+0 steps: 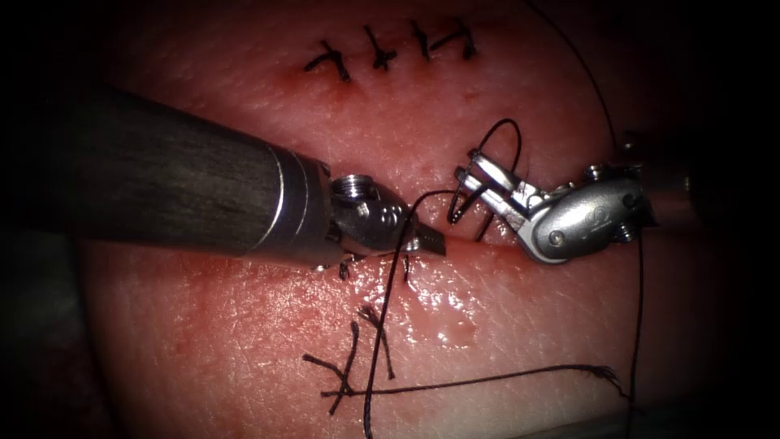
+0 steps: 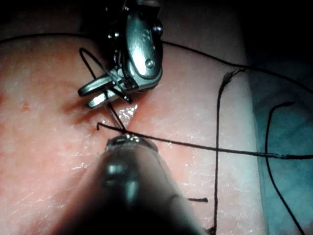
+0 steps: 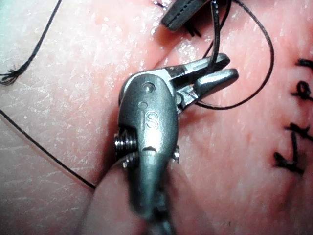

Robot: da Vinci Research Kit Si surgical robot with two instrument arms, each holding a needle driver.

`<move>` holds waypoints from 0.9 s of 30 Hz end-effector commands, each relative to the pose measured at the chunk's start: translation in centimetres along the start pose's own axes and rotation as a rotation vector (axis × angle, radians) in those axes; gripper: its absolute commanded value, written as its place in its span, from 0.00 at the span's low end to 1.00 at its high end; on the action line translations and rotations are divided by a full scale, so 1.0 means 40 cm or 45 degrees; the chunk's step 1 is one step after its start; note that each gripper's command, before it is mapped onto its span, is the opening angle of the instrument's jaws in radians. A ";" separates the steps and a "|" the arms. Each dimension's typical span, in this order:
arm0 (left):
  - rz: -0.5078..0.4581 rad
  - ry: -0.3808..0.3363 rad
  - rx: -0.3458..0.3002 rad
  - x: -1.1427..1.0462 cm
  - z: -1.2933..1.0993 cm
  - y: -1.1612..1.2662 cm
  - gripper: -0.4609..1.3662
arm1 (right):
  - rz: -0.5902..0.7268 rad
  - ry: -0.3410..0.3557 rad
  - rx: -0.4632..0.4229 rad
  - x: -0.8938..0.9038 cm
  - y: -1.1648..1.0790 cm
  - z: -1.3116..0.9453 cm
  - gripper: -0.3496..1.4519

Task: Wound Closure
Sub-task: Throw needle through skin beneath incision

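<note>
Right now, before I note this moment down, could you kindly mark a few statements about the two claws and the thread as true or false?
1. The right claw is open, with a loop of thread round it. True.
2. The left claw holds a curved needle. False: it looks shut on the thread.
3. A row of finished stitches lies above both tools in the endoscope view. True.
4. The right claw grips the tissue. False: it is open and grips nothing.
5. Cut ends of thread lie on the tissue. True.
</note>
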 end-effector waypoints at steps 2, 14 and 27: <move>0.002 0.036 -0.026 0.0003 0.0001 0.0029 0.06 | 0.066 -0.007 0.003 -0.0014 0.0011 -0.0006 0.00; 0.027 0.086 -0.054 -0.0009 0.0025 0.0129 0.06 | 0.310 -0.085 0.094 -0.0051 0.0007 0.0014 0.00; 0.055 0.091 -0.023 -0.0087 0.0083 0.0106 0.06 | 0.423 -0.138 0.027 -0.0051 0.0035 0.0030 0.00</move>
